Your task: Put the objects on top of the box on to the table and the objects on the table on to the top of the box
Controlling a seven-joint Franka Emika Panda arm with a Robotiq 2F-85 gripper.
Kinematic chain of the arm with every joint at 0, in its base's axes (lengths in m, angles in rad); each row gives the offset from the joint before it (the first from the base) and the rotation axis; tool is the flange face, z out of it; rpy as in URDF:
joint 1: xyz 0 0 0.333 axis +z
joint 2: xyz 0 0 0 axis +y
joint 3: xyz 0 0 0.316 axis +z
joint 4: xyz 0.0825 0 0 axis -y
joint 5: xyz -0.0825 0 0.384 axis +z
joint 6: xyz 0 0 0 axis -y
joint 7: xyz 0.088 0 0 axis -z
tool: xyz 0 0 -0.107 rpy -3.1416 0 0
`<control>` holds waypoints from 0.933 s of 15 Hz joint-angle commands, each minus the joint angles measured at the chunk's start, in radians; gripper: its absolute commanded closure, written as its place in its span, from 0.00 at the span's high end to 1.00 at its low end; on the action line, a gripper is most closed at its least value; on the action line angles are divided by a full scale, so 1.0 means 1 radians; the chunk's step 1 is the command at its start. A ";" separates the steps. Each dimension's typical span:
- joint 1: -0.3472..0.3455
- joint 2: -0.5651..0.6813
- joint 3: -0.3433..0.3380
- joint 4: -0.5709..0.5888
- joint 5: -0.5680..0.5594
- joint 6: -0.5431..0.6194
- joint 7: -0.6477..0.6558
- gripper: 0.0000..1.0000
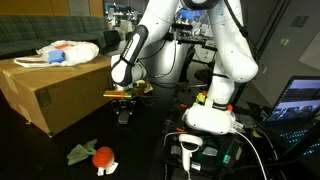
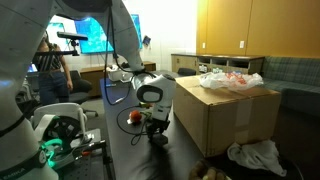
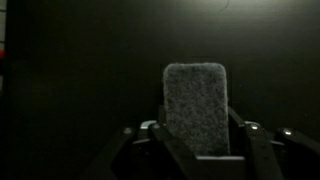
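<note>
Gray block [image 3: 195, 100] is seen clamped in the gripper [image 1: 124, 114], low over the table [image 1: 150, 150] beside the box [image 1: 50, 92]. Likely a table-to-box transfer. Lifting is needed next. White bag [image 1: 65, 52] sits on the box and red toy [image 1: 100, 156] on the table, both unswapped.

in both exterior views there is one cardboard box [image 1: 45, 92]. i count two white crumpled bags [image 2: 230, 80], one red and green toy [image 1: 97, 156], one white robot arm [image 1: 228, 50] and one person [image 2: 50, 62]. the wrist view shows one grey block [image 3: 195, 105].
</note>
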 commanded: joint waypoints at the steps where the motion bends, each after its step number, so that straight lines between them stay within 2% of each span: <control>1: 0.050 -0.171 -0.039 -0.118 -0.192 -0.056 0.006 0.32; 5: 0.067 -0.351 -0.067 -0.164 -0.455 -0.206 0.028 0.32; 8: 0.024 -0.459 -0.034 -0.124 -0.597 -0.339 -0.004 0.32; 11: -0.020 -0.512 0.004 -0.017 -0.673 -0.468 -0.091 0.32; 14: -0.052 -0.494 0.039 0.146 -0.700 -0.562 -0.221 0.32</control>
